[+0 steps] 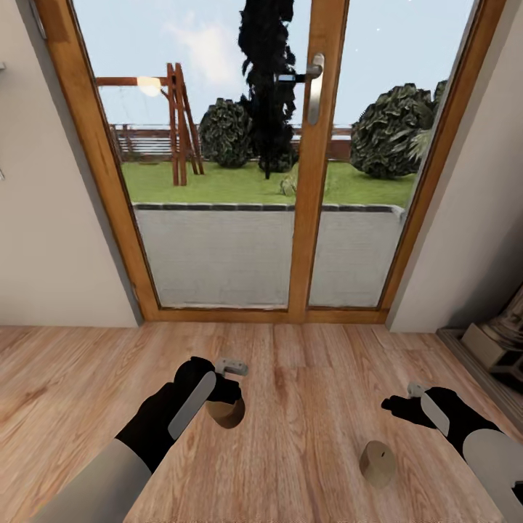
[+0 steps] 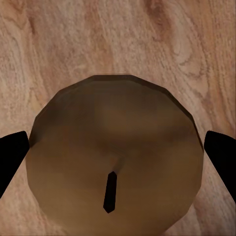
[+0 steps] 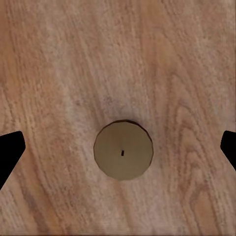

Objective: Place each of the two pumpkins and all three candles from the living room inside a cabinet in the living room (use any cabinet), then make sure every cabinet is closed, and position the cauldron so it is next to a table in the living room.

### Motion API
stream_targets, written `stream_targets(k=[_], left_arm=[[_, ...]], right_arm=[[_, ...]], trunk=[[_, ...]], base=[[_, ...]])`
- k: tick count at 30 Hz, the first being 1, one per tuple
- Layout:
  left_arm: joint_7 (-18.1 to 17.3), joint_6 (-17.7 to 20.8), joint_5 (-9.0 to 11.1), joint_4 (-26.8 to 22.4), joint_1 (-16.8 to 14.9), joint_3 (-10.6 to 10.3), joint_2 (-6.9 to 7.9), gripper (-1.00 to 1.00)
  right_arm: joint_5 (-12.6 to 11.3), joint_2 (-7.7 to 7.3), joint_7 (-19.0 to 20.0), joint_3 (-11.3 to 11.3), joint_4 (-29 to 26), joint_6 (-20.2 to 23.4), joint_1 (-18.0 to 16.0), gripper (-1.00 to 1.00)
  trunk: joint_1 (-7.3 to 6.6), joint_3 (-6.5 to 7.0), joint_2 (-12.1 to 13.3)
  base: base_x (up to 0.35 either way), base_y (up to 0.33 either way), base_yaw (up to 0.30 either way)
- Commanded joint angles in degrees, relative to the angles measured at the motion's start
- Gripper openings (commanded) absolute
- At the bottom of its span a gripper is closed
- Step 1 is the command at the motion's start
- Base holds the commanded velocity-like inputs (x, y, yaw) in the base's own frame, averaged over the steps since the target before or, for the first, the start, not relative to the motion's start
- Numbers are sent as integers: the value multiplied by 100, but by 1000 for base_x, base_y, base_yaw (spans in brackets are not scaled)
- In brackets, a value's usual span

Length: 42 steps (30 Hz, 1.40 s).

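On the left we see a pale wall [image 1: 51, 218], then the wooden door frame [image 1: 94, 145] of a glazed patio door [image 1: 218, 247]. Through the glass there is a paved strip, lawn, a wooden swing frame [image 1: 178, 123], bushes and a dark tree. The metal door handle [image 1: 314, 87] sits on the middle post.

Below, over the wood floor [image 1: 305, 363], our left gripper [image 1: 226, 396] hangs at the lower left of the head view with 1 candle [image 1: 225, 412] under it. In the left wrist view that candle [image 2: 115, 157] sits between the 2 dark fingertips [image 2: 12, 157], its top and black wick facing the camera. The jaws are apart and stand at either side of it; we cannot tell whether they touch it.

Further right, a 2nd candle [image 1: 378, 462] stands upright on the floor, well apart from the 1st, with bare boards between. Our right gripper [image 1: 407, 403] is above it. In the right wrist view this candle [image 3: 123, 150] shows far below, centred between the fingertips [image 3: 10, 152], which are spread wide with nothing held.

At the far right edge a pale stone-like object [image 1: 501, 338] stands on a dark base by the right wall [image 1: 479, 218]; we cannot tell what it is.
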Motion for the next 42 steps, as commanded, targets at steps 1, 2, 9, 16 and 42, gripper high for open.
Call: stream_targets(k=[1,2,9,16,42], left_arm=[[62,12,59,-6,-4,-7,1,-100],[62,12,62,-8,-4,-7,2,-100],[62,12,66,-13,-3,-7,4,-100],[62,12,52,-230,8,-2,15,-100],[62,12,44,-311,14,-1,20,-100]], right_arm=[[4,-5,23,34,-8,24,-3,100],[5,-4,35,31,-15,26,-3,100],[0,-9,77,27,-79,24,4,100],[-5,3,81,27,-86,7,5,100],[-19,225,-136,9,-145,-375,-169,100]], trunk=[[1,-28,-4],[3,-50,-6],[21,-205,-15],[40,-360,-24],[107,-936,-59]], base=[[0,0,0],[0,0,0],[0,0,0],[0,0,0],[0,0,0]])
